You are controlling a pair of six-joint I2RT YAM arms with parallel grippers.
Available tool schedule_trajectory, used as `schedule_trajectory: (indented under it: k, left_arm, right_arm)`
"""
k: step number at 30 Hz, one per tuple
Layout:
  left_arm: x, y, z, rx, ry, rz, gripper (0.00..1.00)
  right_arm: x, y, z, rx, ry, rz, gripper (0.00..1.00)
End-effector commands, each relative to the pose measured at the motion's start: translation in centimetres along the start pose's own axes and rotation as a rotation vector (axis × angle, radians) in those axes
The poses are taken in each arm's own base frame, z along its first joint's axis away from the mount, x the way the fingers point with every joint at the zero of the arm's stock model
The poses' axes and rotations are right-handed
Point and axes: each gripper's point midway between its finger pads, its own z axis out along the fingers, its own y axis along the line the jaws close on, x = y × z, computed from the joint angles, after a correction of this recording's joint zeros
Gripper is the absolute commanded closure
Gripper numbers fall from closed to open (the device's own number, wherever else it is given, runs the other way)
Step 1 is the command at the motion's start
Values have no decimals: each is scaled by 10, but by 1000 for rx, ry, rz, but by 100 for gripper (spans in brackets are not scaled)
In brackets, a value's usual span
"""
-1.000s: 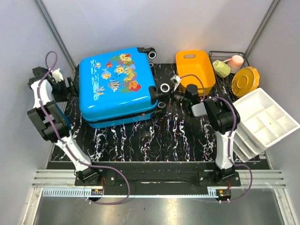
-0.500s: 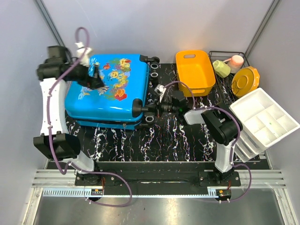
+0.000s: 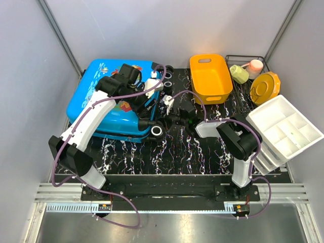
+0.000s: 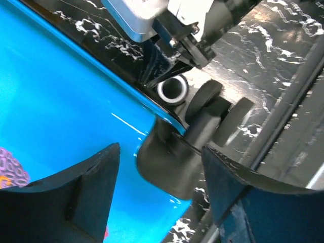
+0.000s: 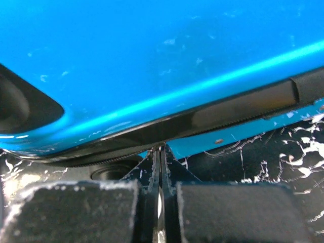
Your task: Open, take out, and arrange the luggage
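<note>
The luggage (image 3: 93, 101) is a bright blue hard-shell suitcase with a fish print, lying flat and closed on the left of the black mat. My left gripper (image 3: 146, 107) hangs over its near right corner. In the left wrist view that gripper (image 4: 162, 187) is open, its fingers either side of the dark grey wheel housing (image 4: 169, 167) without touching it. My right gripper (image 3: 163, 119) meets the same corner from the right. In the right wrist view the right gripper (image 5: 161, 148) is shut at the black zipper line (image 5: 228, 114), with nothing visible pinched between its pads.
An orange basket (image 3: 211, 77) stands right of the suitcase. Right of it a wire rack (image 3: 238, 59) holds cups and a round orange lid (image 3: 265, 87). A white divided tray (image 3: 286, 126) lies at the far right. The suitcase's wheels (image 3: 156, 130) stick out beside both grippers.
My left arm has swung from the suitcase's left side across the lid to its near right corner. The suitcase slid left and turned. My right gripper followed it leftward, still shut.
</note>
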Motion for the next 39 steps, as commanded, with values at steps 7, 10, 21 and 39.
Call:
schedule_trajectory:
  k: [7, 10, 21, 39]
  left_arm:
    - [82, 15, 22, -107, 236, 78, 42]
    - [94, 11, 24, -91, 260, 86, 44]
    - [73, 21, -5, -37, 94, -121, 23]
    - [-122, 196, -20, -362, -426, -167, 7]
  right_arm:
    - [-77, -107, -21, 179, -162, -197, 100]
    - [-85, -137, -17, 193, -176, -227, 100]
    - [-86, -170, -9, 140, -203, -255, 100]
    - [-42, -73, -28, 17, -153, -155, 100]
